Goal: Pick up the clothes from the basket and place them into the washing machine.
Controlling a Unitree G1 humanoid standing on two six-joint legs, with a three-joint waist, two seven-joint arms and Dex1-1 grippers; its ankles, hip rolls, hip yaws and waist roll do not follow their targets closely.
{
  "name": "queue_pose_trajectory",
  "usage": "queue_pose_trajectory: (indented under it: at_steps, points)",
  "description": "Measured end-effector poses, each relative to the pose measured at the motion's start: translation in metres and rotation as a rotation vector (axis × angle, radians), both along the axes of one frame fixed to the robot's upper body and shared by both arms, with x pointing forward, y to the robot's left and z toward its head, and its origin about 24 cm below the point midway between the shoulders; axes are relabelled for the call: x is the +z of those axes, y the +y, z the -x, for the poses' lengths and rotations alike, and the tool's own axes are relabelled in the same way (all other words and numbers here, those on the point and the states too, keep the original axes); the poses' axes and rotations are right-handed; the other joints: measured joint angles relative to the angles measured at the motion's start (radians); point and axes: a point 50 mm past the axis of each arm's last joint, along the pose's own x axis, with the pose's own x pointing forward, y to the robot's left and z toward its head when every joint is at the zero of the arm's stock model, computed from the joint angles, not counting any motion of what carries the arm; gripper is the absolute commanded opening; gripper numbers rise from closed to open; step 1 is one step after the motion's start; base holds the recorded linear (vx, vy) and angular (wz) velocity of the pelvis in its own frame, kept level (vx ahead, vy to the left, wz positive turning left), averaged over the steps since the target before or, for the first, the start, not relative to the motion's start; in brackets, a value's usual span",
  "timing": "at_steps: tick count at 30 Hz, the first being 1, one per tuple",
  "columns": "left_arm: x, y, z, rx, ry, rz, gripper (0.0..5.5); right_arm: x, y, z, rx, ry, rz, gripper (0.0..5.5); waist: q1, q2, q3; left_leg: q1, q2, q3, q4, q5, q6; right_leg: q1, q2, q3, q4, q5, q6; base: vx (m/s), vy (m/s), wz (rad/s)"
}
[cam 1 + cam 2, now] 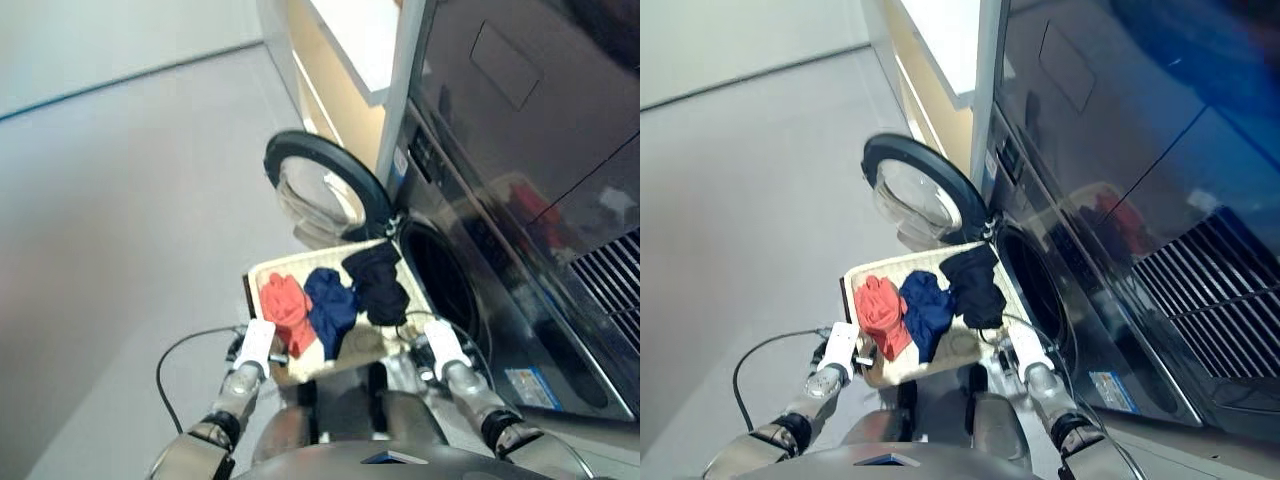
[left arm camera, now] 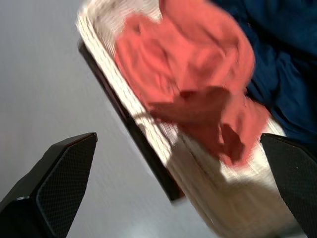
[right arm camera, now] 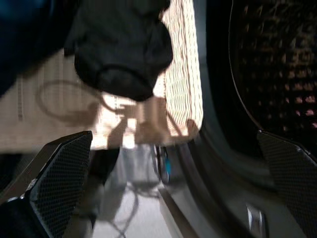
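Both grippers, left (image 1: pixel 262 338) and right (image 1: pixel 437 340), hover with fingers spread wide and empty at the basket (image 1: pixel 300 262) in the lower middle. The black garment (image 1: pixel 378 282) lies nearest the washing machine (image 1: pixel 445 275); a shallow grab could drop it short of the opening.

garments: 3, one coral-red (image 1: pixel 286 309), one navy (image 1: pixel 331 303), one black (image 1: pixel 378 281) | basket (image 1: pixel 262 269): 1 | washing machine (image 1: pixel 520 300): 1 | grippers: 2, left gripper (image 2: pixel 173 198), right gripper (image 3: pixel 173 198)

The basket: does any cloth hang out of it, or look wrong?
Mostly tidy. The coral-red garment lies inside the basket rim nearest the left claw. The navy and black garments lie inside.
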Motion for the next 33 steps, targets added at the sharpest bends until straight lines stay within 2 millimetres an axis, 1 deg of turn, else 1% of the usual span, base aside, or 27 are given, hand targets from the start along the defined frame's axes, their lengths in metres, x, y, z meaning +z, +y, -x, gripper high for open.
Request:
queue_pose_trajectory:
  at_steps: [2,4,5,8,10,12,14,16,17,18,19,21,22,24,25,28,29,30,31,32,33]
  points:
    - [0.009,0.0,-0.012,-0.024,-0.04,-0.036,5.5,0.011,0.003,-0.012,0.009,-0.052,-0.012,5.5,-0.002,0.0,0.016,-0.032,-0.001,0.001,0.012,-0.003,0.003,-0.03,-0.002,0.001,0.009,0.0,-0.002,-0.021,0.026,0.004]
    - [0.018,0.001,-0.023,-0.039,-0.07,-0.055,5.5,0.021,0.006,-0.023,0.024,-0.098,-0.018,5.5,-0.006,-0.001,0.027,-0.075,-0.004,0.004,0.029,-0.004,0.003,-0.074,-0.005,0.003,0.027,-0.001,-0.003,-0.061,0.053,0.028]
    - [0.024,0.001,-0.029,-0.058,-0.094,-0.071,5.5,0.029,0.008,-0.03,0.032,-0.131,-0.023,5.5,-0.01,-0.002,0.03,-0.11,-0.006,0.005,0.042,-0.004,0.003,-0.11,-0.007,0.006,0.042,-0.002,-0.004,-0.05,0.045,0.048]
    - [0.046,0.004,-0.052,-0.071,-0.173,-0.115,5.5,0.056,0.017,-0.054,0.061,-0.234,-0.05,5.5,-0.026,-0.002,0.068,-0.199,-0.01,0.005,0.096,-0.007,-0.002,-0.189,-0.012,0.008,0.078,0.001,-0.007,-0.038,0.054,0.044]
    - [0.06,0.006,-0.065,-0.085,-0.217,-0.139,5.5,0.073,0.022,-0.066,0.086,-0.306,-0.062,5.5,-0.03,-0.006,0.097,-0.241,-0.01,0.011,0.136,-0.018,-0.002,-0.226,-0.012,0.015,0.097,0.001,-0.008,0.0,0.0,0.0]
    - [0.072,0.009,-0.074,-0.09,-0.254,-0.157,5.5,0.085,0.026,-0.073,0.097,-0.355,-0.077,5.5,-0.031,-0.009,0.107,-0.293,-0.01,0.021,0.177,-0.032,0.002,-0.273,-0.012,0.026,0.12,0.001,-0.008,-0.025,0.009,-0.051]
    - [0.084,0.014,-0.083,-0.085,-0.286,-0.177,5.5,0.097,0.029,-0.081,0.106,-0.394,-0.092,5.5,-0.041,-0.009,0.117,-0.356,-0.008,0.023,0.243,-0.054,0.004,-0.32,-0.011,0.029,0.15,0.001,-0.007,0.0,0.0,0.0]
    - [0.096,0.019,-0.092,-0.077,-0.319,-0.188,5.5,0.11,0.031,-0.086,0.119,-0.441,-0.108,5.5,-0.055,-0.011,0.123,-0.419,-0.007,0.021,0.302,-0.073,0.008,-0.372,-0.012,0.033,0.183,-0.003,-0.006,0.0,0.0,0.0]
    - [0.098,0.02,-0.093,-0.075,-0.324,-0.191,5.5,0.112,0.032,-0.087,0.121,-0.45,-0.113,5.5,-0.056,-0.011,0.124,-0.432,-0.006,0.02,0.315,-0.078,0.008,-0.382,-0.012,0.033,0.19,-0.003,-0.006,0.0,0.0,0.0]
    - [0.107,0.024,-0.099,-0.073,-0.348,-0.203,5.5,0.122,0.032,-0.09,0.124,-0.484,-0.132,5.5,-0.06,-0.011,0.124,-0.481,-0.005,0.022,0.361,-0.092,0.012,-0.423,-0.012,0.037,0.215,-0.006,-0.006,0.0,0.0,0.0]
    - [0.113,0.026,-0.102,-0.056,-0.361,-0.192,5.5,0.126,0.033,-0.092,0.126,-0.5,-0.138,5.5,-0.062,-0.011,0.125,-0.508,-0.003,0.023,0.389,-0.109,0.011,-0.445,-0.009,0.04,0.227,-0.01,-0.003,0.0,0.0,0.0]
    - [0.12,0.034,-0.105,-0.034,-0.374,-0.2,5.5,0.133,0.036,-0.094,0.137,-0.532,-0.161,5.5,-0.062,-0.015,0.126,-0.556,0.011,0.03,0.455,-0.134,0.017,-0.481,0.002,0.05,0.252,-0.011,-0.002,-0.022,0.037,-0.242]
    - [0.123,0.039,-0.106,-0.017,-0.382,-0.198,5.5,0.137,0.038,-0.094,0.146,-0.552,-0.173,5.5,-0.066,-0.015,0.126,-0.582,0.015,0.03,0.479,-0.148,0.016,-0.499,0.005,0.052,0.262,-0.011,-0.002,0.0,0.0,0.0]
    - [0.131,0.047,-0.109,0.002,-0.395,-0.21,5.5,0.143,0.04,-0.096,0.151,-0.575,-0.199,5.5,-0.078,-0.016,0.126,-0.627,0.016,0.03,0.513,-0.156,0.022,-0.538,0.006,0.053,0.282,-0.011,-0.002,0.0,0.0,0.0]
    - [0.134,0.05,-0.11,0.014,-0.399,-0.209,5.5,0.145,0.041,-0.096,0.156,-0.581,-0.208,5.5,-0.082,-0.016,0.126,-0.646,0.017,0.03,0.528,-0.159,0.022,-0.554,0.007,0.055,0.288,-0.01,-0.001,0.0,0.0,0.0]
    - [0.143,0.051,-0.116,0.027,-0.417,-0.206,5.5,0.147,0.04,-0.097,0.149,-0.585,-0.233,5.5,-0.082,-0.018,0.125,-0.692,0.021,0.032,0.564,-0.17,0.027,-0.594,0.009,0.059,0.31,-0.01,0.001,0.0,0.0,0.0]
    - [0.146,0.051,-0.117,0.037,-0.426,-0.194,5.03,0.147,0.04,-0.096,0.147,-0.585,-0.236,5.5,-0.082,-0.02,0.123,-0.704,0.021,0.032,0.572,-0.172,0.028,-0.606,0.008,0.06,0.318,-0.011,0.003,0.0,0.0,0.0]
    - [0.148,0.052,-0.118,0.042,-0.431,-0.189,2.74,0.147,0.041,-0.096,0.148,-0.587,-0.238,5.5,-0.082,-0.023,0.121,-0.712,0.02,0.033,0.575,-0.172,0.028,-0.615,0.008,0.061,0.32,-0.011,0.003,0.0,0.0,0.0]
    - [0.149,0.052,-0.118,0.046,-0.432,-0.187,2.01,0.148,0.041,-0.096,0.15,-0.591,-0.242,5.5,-0.082,-0.027,0.119,-0.719,0.02,0.034,0.576,-0.172,0.028,-0.622,0.008,0.062,0.322,-0.011,0.003,0.0,0.0,0.0]
    - [0.149,0.052,-0.118,0.046,-0.432,-0.186,0.0,0.148,0.042,-0.096,0.152,-0.591,-0.243,5.5,-0.082,-0.03,0.117,-0.722,0.02,0.034,0.576,-0.172,0.028,-0.626,0.008,0.063,0.323,-0.011,0.003,0.0,0.0,0.0]
    - [0.148,0.052,-0.118,0.048,-0.431,-0.185,0.0,0.148,0.042,-0.096,0.154,-0.59,-0.245,5.5,-0.082,-0.033,0.115,-0.722,0.02,0.035,0.575,-0.172,0.028,-0.628,0.008,0.064,0.324,-0.011,0.003,0.0,0.0,0.0]
